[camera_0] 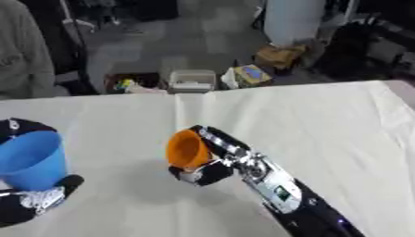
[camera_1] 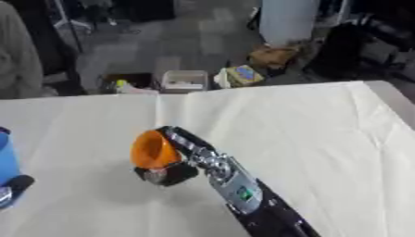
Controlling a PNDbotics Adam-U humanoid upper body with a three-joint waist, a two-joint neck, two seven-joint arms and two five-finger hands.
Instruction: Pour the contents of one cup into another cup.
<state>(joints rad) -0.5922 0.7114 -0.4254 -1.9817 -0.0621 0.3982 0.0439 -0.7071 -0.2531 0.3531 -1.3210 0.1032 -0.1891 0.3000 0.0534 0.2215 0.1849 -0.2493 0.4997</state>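
My right hand [camera_0: 212, 163] is shut on an orange cup [camera_0: 187, 149] and holds it above the table, tipped on its side with the mouth facing left. A blue cup [camera_0: 32, 159] stands upright at the left edge, and my left hand [camera_0: 32, 200] is curled round it, with dark fingers showing behind and below it. The two cups are well apart. I can see nothing inside either cup.
A white cloth [camera_0: 308, 120] covers the table. Beyond the far edge, the floor holds a small grey bin [camera_0: 192, 81], cardboard boxes [camera_0: 279, 56] and a tall white container [camera_0: 292, 21]. A person in grey [camera_0: 20, 51] stands at the far left.
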